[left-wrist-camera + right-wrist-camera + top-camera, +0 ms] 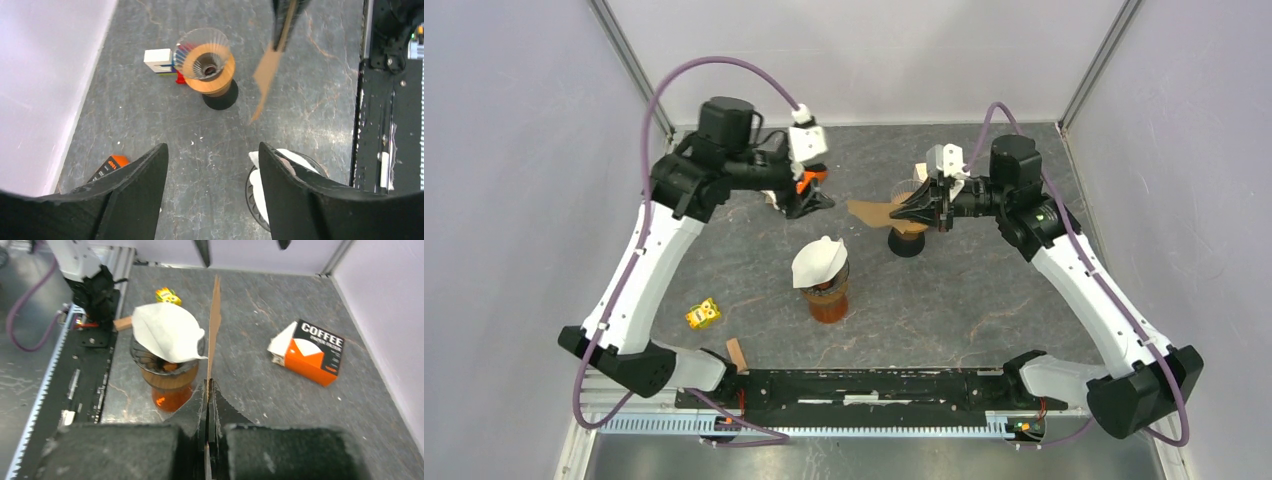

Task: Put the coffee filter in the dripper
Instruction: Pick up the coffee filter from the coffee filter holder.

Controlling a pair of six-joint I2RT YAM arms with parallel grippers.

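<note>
I count two drippers, two filters: white filter (167,332) in near dripper (142,360), brown filter (215,315) clenched in my right fingers (192,410); left fingers (135,185) released.

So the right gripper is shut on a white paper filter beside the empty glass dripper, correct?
No. The filter held in the right gripper is brown, not white; the right wrist view shows the brown filter pinched edge-on. The white filter sits in the other dripper. The gripper is shut, beside the empty glass dripper.
</note>
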